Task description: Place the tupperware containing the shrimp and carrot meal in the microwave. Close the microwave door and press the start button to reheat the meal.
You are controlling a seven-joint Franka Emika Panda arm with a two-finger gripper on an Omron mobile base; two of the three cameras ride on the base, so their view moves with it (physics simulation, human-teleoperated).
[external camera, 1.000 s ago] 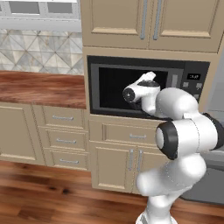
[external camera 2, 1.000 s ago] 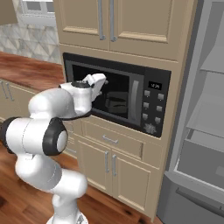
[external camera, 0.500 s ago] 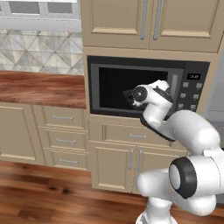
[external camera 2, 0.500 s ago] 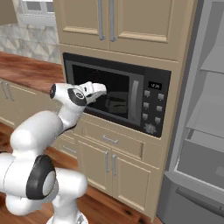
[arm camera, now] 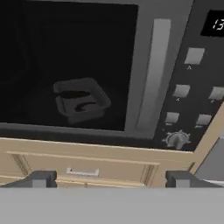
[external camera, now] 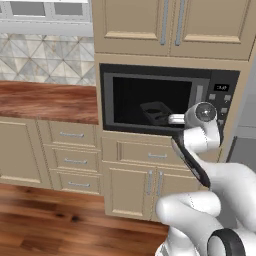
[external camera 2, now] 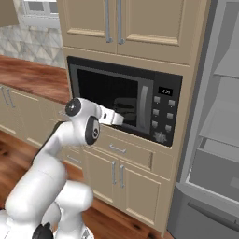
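Chunky glossy white arm (external camera 2: 56,158), rounded links with dark grey joint bands and round grey caps, plus two small dark finger tips (arm camera: 40,178) on the gripper (arm camera: 109,179).

The left base view looks forward and down from behind the arm, which rises at 5 o'clock, at the microwave (external camera: 167,102); the right base view faces the same microwave (external camera 2: 126,103) from the other side, arm at 7 o'clock. The hand view sits close, facing its door (arm camera: 78,65) and button panel (arm camera: 192,92).
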